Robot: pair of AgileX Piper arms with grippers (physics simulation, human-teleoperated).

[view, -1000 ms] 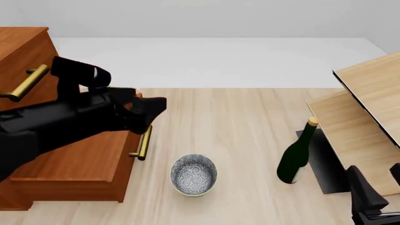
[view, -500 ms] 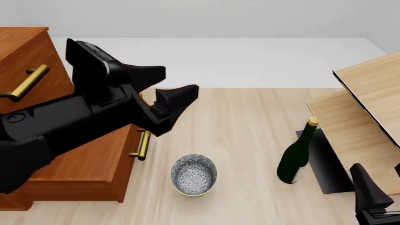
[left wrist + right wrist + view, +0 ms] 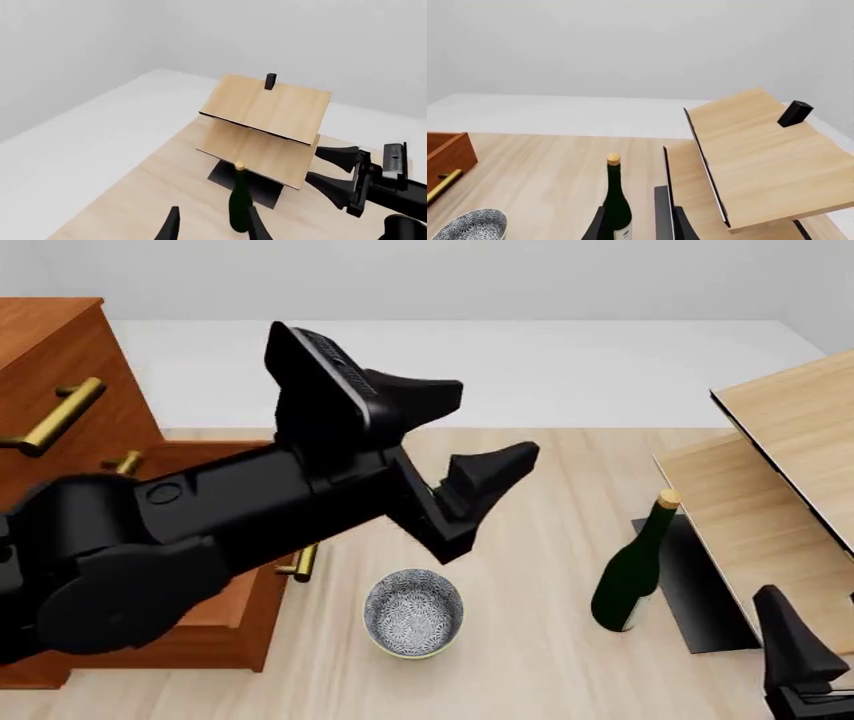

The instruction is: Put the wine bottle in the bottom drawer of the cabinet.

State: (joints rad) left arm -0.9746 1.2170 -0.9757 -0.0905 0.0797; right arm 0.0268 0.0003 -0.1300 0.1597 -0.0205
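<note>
1. The wine bottle [image 3: 631, 575] stands upright on the table [image 3: 534, 480], just beside the pale-wood furniture [image 3: 767, 490] and well apart from the cabinet [image 3: 54, 360]. Nothing is touching it, so the pick is not yet done.
2. The bottom drawer [image 3: 247, 625] juts out from the cabinet front with its brass handle [image 3: 306, 562] facing the bowl [image 3: 414, 613]. I judge it open enough to take the bottle, though my left arm hides most of the box.
3. My left gripper [image 3: 467, 445] hangs above the table between the cabinet and the bottle, fingers spread wide and holding nothing. Its wrist view looks across at the bottle.
4. My right gripper [image 3: 634, 225] sits low at the near right edge. In its wrist view the two fingertips stand parted, with the bottle lined up ahead of them; it grips nothing.
5. Left to do, as I read it: close on the bottle, carry it past the bowl, and lay it in the drawer.
</note>
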